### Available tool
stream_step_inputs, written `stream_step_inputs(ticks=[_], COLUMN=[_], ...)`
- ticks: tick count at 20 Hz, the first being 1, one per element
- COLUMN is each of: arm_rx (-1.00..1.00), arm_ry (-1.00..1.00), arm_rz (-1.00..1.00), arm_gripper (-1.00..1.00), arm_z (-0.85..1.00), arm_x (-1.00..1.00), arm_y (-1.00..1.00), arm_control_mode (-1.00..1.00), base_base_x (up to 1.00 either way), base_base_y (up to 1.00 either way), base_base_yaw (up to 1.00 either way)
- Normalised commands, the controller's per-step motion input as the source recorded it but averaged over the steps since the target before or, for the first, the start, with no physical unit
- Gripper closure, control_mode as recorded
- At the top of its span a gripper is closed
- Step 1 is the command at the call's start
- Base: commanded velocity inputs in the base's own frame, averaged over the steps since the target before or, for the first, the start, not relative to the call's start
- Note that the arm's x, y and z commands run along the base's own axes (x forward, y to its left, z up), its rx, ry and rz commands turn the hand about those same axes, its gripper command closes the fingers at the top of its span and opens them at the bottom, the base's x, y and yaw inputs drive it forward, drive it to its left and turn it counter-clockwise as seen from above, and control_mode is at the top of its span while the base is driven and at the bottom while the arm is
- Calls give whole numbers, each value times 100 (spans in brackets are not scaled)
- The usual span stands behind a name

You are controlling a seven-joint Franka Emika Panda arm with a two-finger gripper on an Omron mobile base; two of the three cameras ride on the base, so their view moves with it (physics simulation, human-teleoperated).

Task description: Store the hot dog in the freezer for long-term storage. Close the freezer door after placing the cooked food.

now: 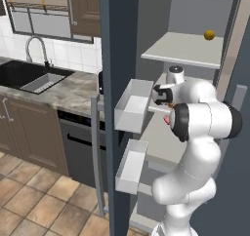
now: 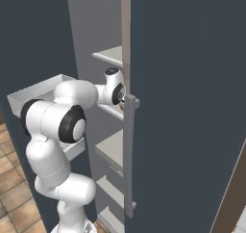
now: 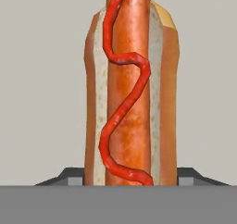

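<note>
Hot dog clamped in closed jaws, top cut off, fingertips mostly hidden behind bun

Both base views look forward from behind the arm into the freezer; the hand view sits close on the hot dog.

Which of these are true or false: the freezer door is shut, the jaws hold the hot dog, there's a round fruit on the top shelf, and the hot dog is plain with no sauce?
1. The freezer door is shut. False: it stands open, its white bins facing the shelves.
2. The jaws hold the hot dog. True: they are closed on its lower end in the hand view.
3. A round fruit sits on the top shelf. True.
4. The hot dog is plain. False: a red sauce line runs along the sausage.
</note>
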Motion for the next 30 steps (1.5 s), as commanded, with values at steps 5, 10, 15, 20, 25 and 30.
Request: stream_step_inputs(ticks=[5, 10, 15, 20, 25, 30], arm_rx=[0, 0, 0, 0, 0, 0], arm_ry=[0, 0, 0, 0, 0, 0], arm_rz=[0, 0, 0, 0, 0, 0], arm_gripper=[100, 100, 100, 100, -100, -100], arm_z=[-23, -17, -9, -11, -11, -1], arm_x=[37, 22, 6, 0, 0, 0], arm_y=[-14, -3, -11, -8, 0, 0], arm_control_mode=[-100, -100, -100, -100, -100, -100], base_base_x=[0, 0, 0, 0, 0, 0], base_base_y=[0, 0, 0, 0, 0, 0], base_base_yaw=[0, 0, 0, 0, 0, 0])
